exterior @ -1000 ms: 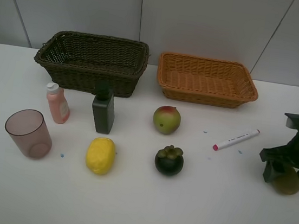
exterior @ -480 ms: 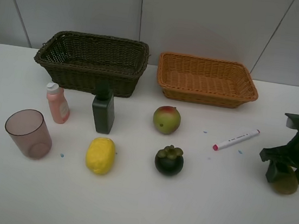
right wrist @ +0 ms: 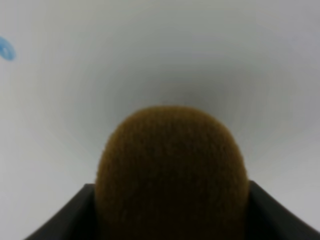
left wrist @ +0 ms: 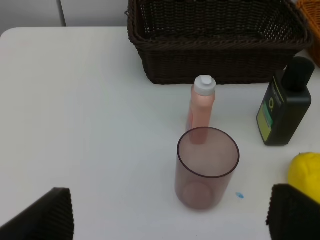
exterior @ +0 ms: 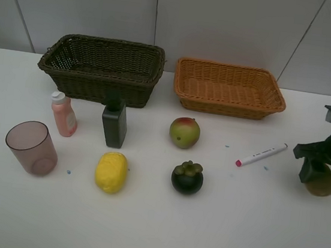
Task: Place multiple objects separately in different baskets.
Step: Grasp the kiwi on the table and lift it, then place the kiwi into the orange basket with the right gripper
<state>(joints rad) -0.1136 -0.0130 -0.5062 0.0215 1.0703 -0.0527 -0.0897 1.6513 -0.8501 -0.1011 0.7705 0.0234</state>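
Kiwi (exterior: 320,184) is sitting way out at the right edge of the table (exterior: 231,229), and the right gripper (exterior: 324,172) is clamping it, one dark finger pressing each side. Can't tell if it's touching the table or hanging just off it. The marker (exterior: 261,154) is lying just left of it, with the orange basket (exterior: 228,107) sitting behind that. Going further left, the apple (exterior: 184,132) and mangosteen (exterior: 187,177) are sitting mid-table, then the lemon (exterior: 111,172), green bottle (exterior: 114,124), pink bottle (exterior: 64,115) and cup (exterior: 31,147), all in front of the dark basket (exterior: 97,85). Both baskets are sitting empty. Left gripper (left wrist: 170,220) is hovering near the cup, fingers spread wide, gripping nothing.
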